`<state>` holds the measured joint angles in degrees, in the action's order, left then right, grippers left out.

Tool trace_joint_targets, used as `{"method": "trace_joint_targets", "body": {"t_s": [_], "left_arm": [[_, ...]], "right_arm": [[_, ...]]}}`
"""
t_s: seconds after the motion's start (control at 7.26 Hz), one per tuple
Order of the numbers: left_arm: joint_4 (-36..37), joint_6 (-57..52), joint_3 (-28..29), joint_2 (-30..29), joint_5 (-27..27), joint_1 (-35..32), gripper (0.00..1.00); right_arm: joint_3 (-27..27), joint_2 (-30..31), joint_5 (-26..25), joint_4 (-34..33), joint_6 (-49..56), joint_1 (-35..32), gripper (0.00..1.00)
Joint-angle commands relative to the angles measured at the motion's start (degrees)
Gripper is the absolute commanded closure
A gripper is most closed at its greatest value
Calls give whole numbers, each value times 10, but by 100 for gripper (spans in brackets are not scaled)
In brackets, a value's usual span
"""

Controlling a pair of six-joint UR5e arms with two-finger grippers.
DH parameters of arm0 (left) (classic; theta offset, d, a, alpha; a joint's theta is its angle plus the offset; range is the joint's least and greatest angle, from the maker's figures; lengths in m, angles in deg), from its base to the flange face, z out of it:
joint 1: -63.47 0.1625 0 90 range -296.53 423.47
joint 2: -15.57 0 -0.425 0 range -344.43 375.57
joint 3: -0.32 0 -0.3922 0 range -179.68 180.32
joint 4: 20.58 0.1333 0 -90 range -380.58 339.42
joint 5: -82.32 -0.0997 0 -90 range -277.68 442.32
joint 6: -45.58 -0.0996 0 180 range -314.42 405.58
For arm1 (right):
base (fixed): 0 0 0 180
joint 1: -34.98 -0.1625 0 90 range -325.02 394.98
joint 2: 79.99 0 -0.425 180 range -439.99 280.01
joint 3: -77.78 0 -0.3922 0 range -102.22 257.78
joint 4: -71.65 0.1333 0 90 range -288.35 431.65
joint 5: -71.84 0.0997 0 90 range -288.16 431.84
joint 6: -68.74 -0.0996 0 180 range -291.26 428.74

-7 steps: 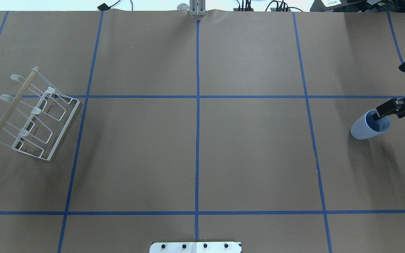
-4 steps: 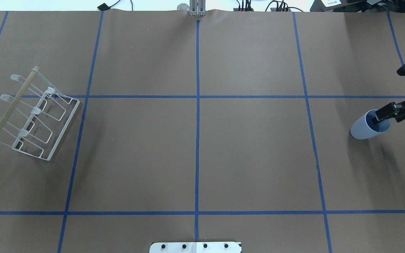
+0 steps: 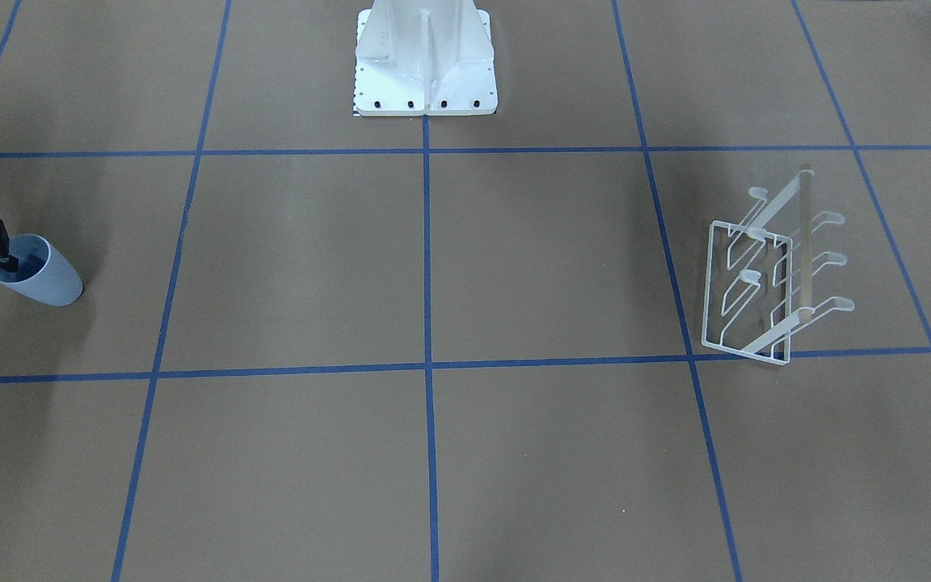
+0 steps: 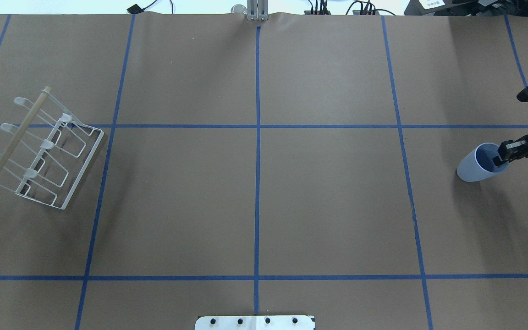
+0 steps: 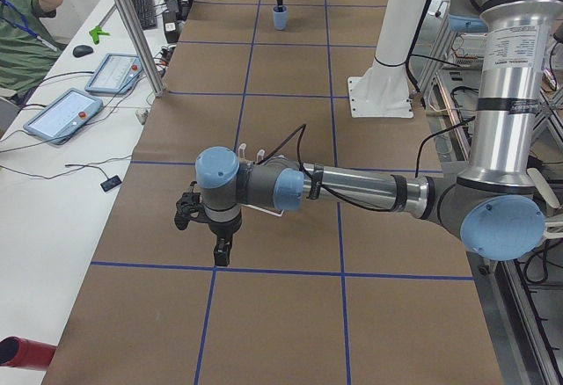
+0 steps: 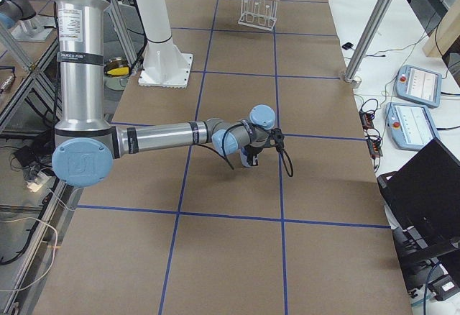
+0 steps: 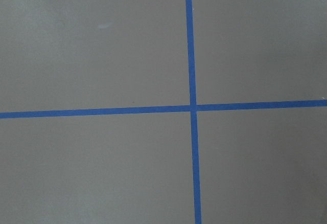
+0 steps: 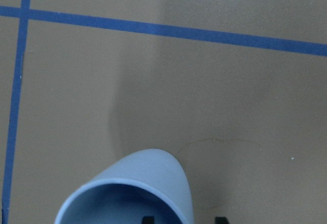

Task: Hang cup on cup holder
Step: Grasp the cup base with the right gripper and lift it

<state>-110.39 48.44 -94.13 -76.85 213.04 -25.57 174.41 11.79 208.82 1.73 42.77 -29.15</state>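
The light blue cup [image 4: 471,170] stands upright at the table's right end; it also shows in the front view [image 3: 52,281] and the right wrist view [image 8: 153,178]. My right gripper [image 4: 502,156] is at its rim, closing, with one fingertip inside the cup and one outside, the wall between them. The white wire cup holder [image 4: 18,135] with its wooden dowel stands at the far left end [image 3: 798,250], holding nothing. My left gripper [image 5: 220,249] hangs over bare table near the holder; I cannot tell whether it is open or shut.
The white robot mounting base [image 4: 255,322] sits at the near middle edge [image 3: 425,61]. Blue tape lines divide the brown table cover. The left wrist view shows only a tape crossing [image 7: 193,106]. Cables and tablets lie beyond the table's far edge.
My right gripper has shifted a little over the cup's mouth. The cup and the holder have not moved.
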Motion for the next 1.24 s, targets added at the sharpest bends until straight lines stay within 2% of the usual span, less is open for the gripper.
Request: {"method": "trace_joint_targets", "body": {"t_s": [0.0, 0.14, 0.28, 0.41, 0.55, 0.83, 1.1], "left_arm": [[1, 3, -1, -1, 1, 0, 2], [2, 6, 4, -6, 10, 0, 1], [4, 7, 10, -16, 42, 0, 2], [-2, 44, 2, -28, 44, 0, 1], [-43, 60, 1, -38, 45, 2, 1], [-148, 188, 0, -49, 45, 6, 2], [-313, 362, -1, -59, 45, 78, 2]], "right_arm": [[31, 6, 7, 3, 0, -1, 100], [58, 11, 20, 3, -8, -4, 100], [84, 10, 24, 4, -21, -9, 100], [108, -2, 20, 5, -48, -9, 100], [118, -21, 18, 50, -118, -9, 100], [113, -24, 8, 262, -346, -9, 100], [115, -25, 5, 374, -455, -9, 100]]}}
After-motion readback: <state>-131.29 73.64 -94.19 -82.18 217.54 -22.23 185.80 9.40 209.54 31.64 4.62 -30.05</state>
